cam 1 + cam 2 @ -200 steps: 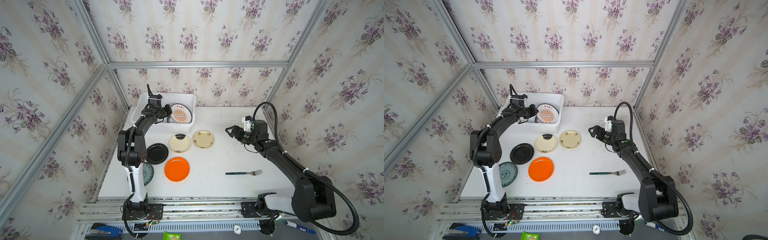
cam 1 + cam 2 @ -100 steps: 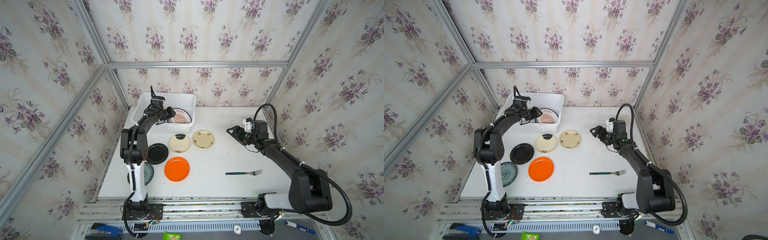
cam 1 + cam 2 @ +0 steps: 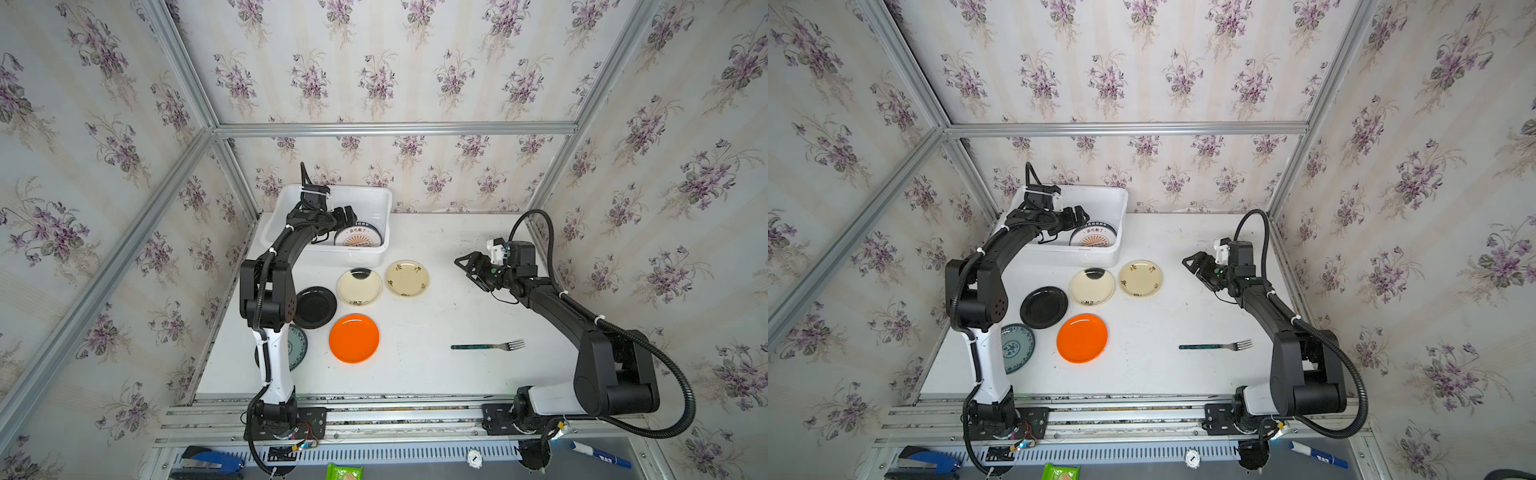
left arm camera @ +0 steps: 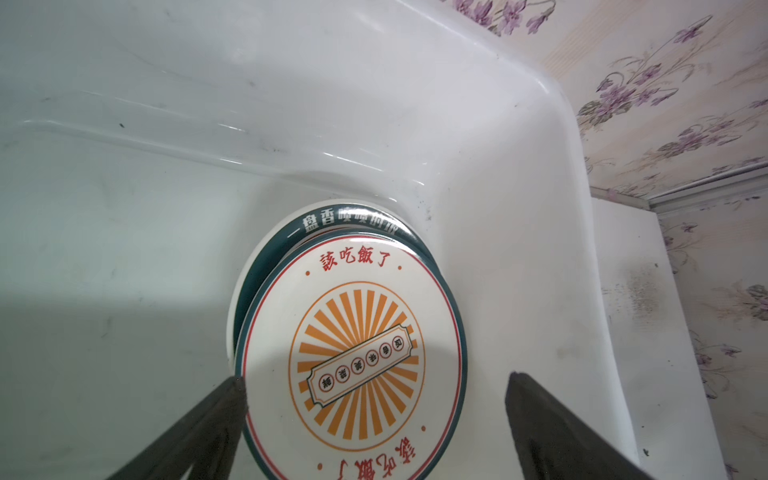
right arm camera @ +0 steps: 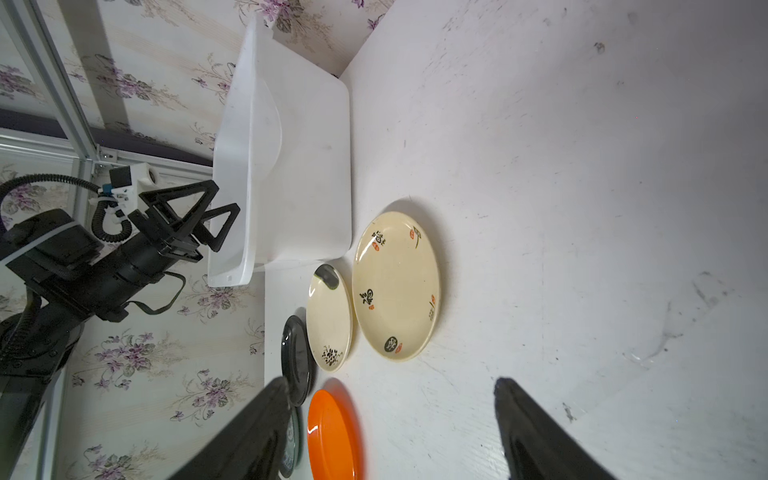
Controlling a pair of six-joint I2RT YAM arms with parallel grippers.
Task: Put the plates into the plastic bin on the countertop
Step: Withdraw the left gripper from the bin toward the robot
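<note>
– Inside the large white rectangular plastic bin [image 3: 328,258] at the white table's [image 3: 436,374] back, what's there?
– Two round plates: a white orange-sunburst plate [image 4: 357,357] atop a white teal-ringed plate [image 4: 349,220]; the left fingers [image 4: 199,432] hang over them, spread, released
– What's left?
– Five on the table: a blot-marked cream plate [image 3: 359,286], a speckled cream plate [image 3: 406,278], a black plate [image 3: 318,306], an orange plate [image 3: 353,338], and a teal-patterned plate [image 3: 300,345] half behind the left arm. The right fingers [image 5: 532,436] hover well apart, spread and empty. A dark-handled fork [image 3: 486,345] lies aside, blocking nothing

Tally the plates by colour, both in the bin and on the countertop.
cream plates: 2
black plate: 1
orange plate: 1
teal patterned plate: 1
sunburst plate, in the plastic bin: 1
teal-ringed plate beneath it: 1
Total: 7
</note>
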